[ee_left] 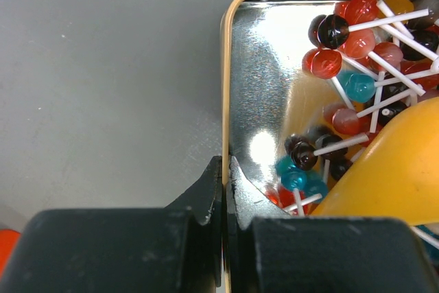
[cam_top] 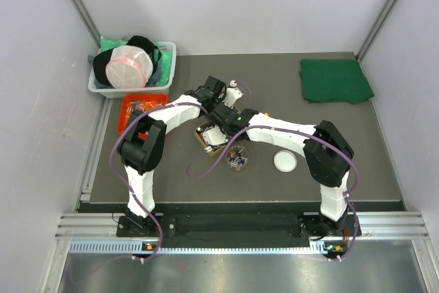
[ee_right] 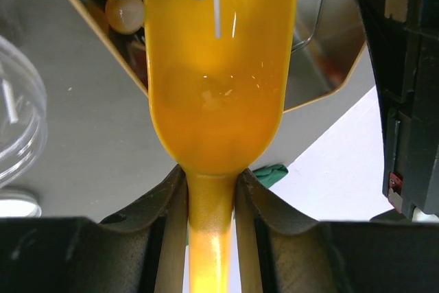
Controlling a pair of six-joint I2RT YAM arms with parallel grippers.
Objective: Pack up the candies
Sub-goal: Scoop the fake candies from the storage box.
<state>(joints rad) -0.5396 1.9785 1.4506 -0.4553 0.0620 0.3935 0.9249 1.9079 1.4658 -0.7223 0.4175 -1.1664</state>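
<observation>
- Firmly clenched, the left gripper (ee_left: 225,173) pinches the tin (ee_left: 224,66) by its wall, steadying it.
- The right gripper (ee_right: 210,193) grasps the handle of the orange scoop (ee_right: 219,94), whose bowl lies in the tin among the candies (ee_left: 358,44), with a couple riding on it.
- Step in hand, as I judge it: scooping a load.
- Next, lift the scoop level, swing it to the clear jar (cam_top: 237,159) just beside the tin, and tip. The white lid (cam_top: 285,161) waits near.
</observation>
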